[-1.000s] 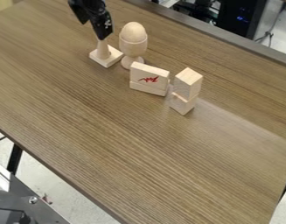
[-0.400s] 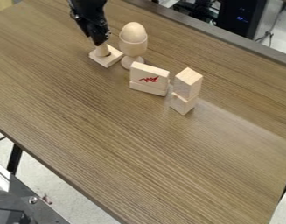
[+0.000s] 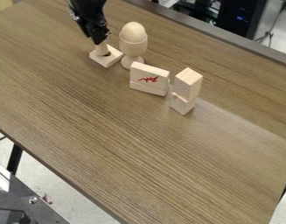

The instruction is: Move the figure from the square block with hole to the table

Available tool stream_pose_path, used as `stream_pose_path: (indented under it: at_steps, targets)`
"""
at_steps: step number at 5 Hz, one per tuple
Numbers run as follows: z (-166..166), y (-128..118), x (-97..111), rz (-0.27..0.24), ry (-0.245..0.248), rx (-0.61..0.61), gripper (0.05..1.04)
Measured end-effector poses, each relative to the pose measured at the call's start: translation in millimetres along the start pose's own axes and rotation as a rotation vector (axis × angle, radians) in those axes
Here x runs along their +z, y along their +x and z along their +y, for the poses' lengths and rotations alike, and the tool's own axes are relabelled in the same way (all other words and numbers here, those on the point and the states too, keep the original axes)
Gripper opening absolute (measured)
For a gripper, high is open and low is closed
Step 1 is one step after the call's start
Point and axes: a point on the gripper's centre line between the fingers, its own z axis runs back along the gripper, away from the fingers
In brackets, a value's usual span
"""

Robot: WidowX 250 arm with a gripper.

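Jaws lowered to figure (image 3: pixel 102 49); long axis near upright, top leaning toward view's left; jaws' closure unclear.

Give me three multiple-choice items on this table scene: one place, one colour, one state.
1. Where is the gripper?
A) Over the stacked blocks
B) At the figure on the square block
C) Over the nearest table corner

2. What colour is the mark on the upright plaque?
A) Red
B) Blue
C) Green

3. The wooden egg is:
A) Lying on the table
B) Held aloft
C) Seated in its cup

Key: 1 B, it meets the figure's top; 2 A, the scribble is red; 3 C, the cup's rim surrounds it.
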Motion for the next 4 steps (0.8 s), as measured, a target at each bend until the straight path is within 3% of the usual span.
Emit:
stream_pose_path:
  at_steps: [2, 4]
  targets:
    - [13, -4, 32, -0.067, 0.037, 0.059, 0.346]
    - [43, -22, 47, -0.103, 0.104, 0.131, 0.346]
